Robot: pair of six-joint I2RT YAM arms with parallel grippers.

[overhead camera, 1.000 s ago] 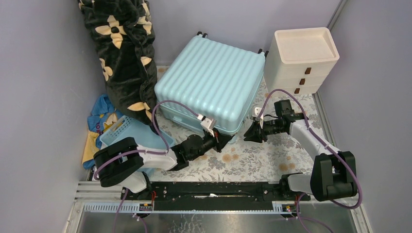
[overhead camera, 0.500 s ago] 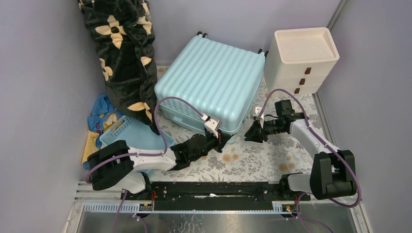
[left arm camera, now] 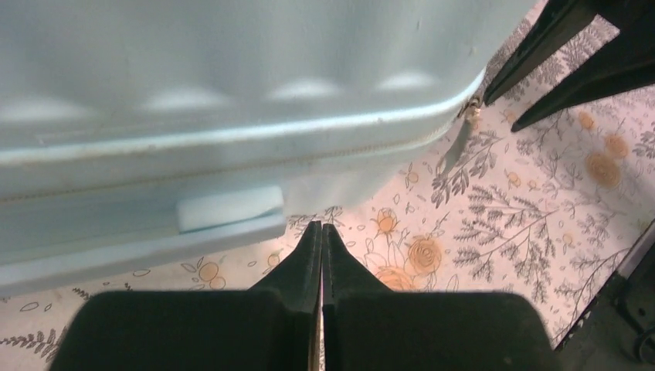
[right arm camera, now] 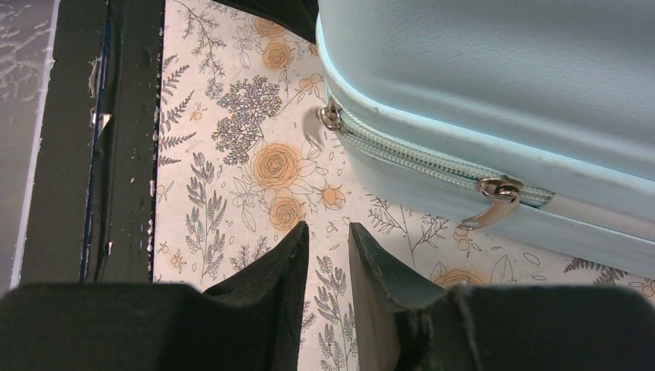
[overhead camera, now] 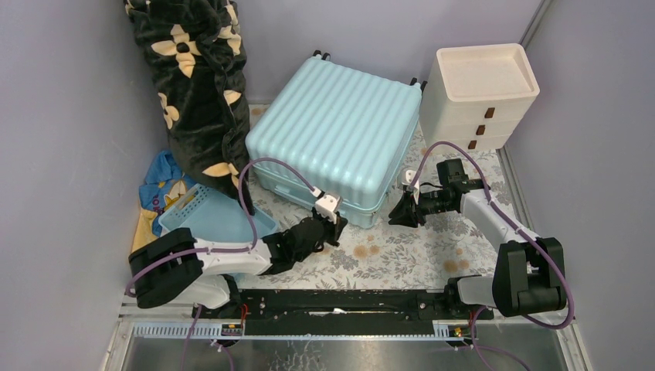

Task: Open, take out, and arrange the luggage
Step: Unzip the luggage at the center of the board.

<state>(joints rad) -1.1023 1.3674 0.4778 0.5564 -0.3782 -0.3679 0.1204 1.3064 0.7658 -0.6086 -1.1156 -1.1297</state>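
Note:
The luggage (overhead camera: 332, 127) is a pale aqua ribbed suitcase lying flat and shut on the floral mat (overhead camera: 402, 251). My left gripper (overhead camera: 337, 226) is shut and empty, just off the suitcase's near edge; in the left wrist view its tips (left arm camera: 320, 226) point at the luggage (left arm camera: 232, 85) below a small raised block. My right gripper (overhead camera: 401, 213) sits by the near right corner, jaws a little apart and empty (right arm camera: 328, 229). Two metal zipper pulls hang on the zip there, one at the corner (right arm camera: 332, 117), one further along (right arm camera: 494, 197). One pull also shows in the left wrist view (left arm camera: 462, 131).
A cream drawer unit (overhead camera: 483, 97) stands at the back right. A small blue basket (overhead camera: 205, 216) lies partly under my left arm, with a blue-yellow cloth (overhead camera: 158, 185) and a black flowered blanket (overhead camera: 197, 85) behind it. A black rail (overhead camera: 340, 301) runs along the near edge.
My left gripper has drawn back left and toward the near side, away from the suitcase's near corner. The right arm has barely moved.

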